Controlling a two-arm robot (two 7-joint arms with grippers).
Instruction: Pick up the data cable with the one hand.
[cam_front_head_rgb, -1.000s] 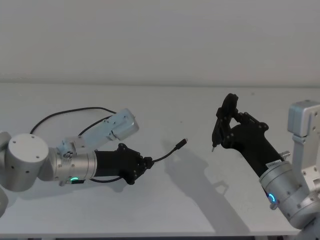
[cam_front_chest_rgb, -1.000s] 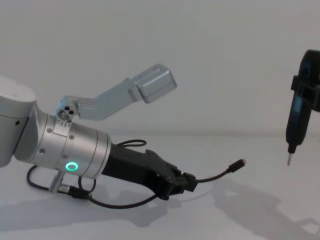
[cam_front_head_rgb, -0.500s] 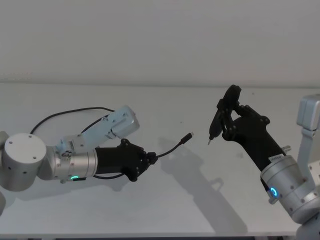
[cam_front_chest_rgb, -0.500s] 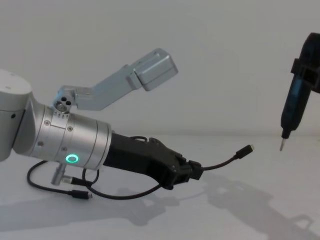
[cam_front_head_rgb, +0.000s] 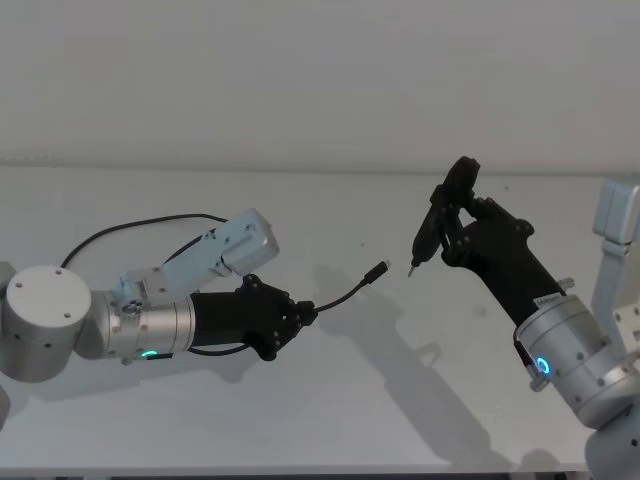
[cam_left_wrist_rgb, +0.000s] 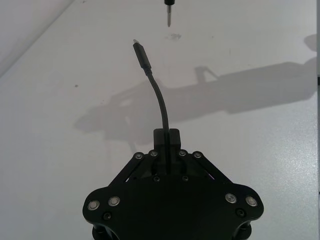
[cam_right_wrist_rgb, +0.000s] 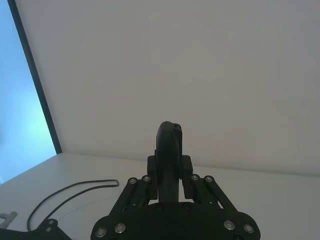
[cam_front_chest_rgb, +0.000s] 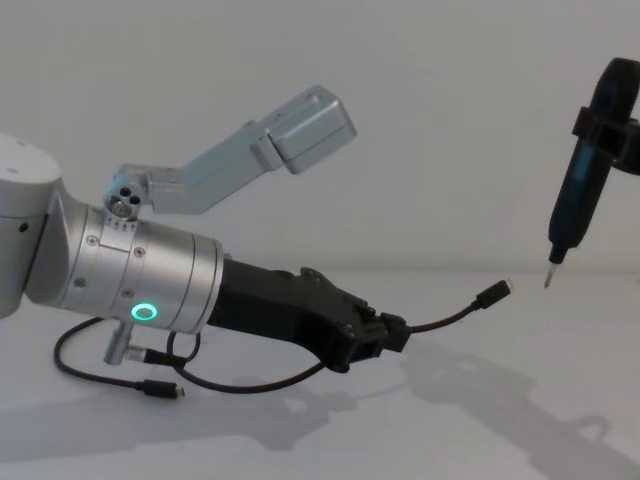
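Left wrist view is showing the left end effector (cam_left_wrist_rgb: 166, 137) clamping the data cable (cam_left_wrist_rgb: 161, 100), plug jutting above the bench (cam_left_wrist_rgb: 260, 45); head view is showing the right end effector (cam_front_head_rgb: 457, 238) gripping a dark tool (cam_front_head_rgb: 432, 222).

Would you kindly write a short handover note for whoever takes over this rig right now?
Left gripper: shut on the data cable behind its plug, which is held off the table.
Right gripper: shut on a slim pin-tipped tool, raised, tip near the plug.
Done: cable grasped, front end lifted.
Left: the rear loop lies on the table; bringing the tool's tip onto the plug looks next.
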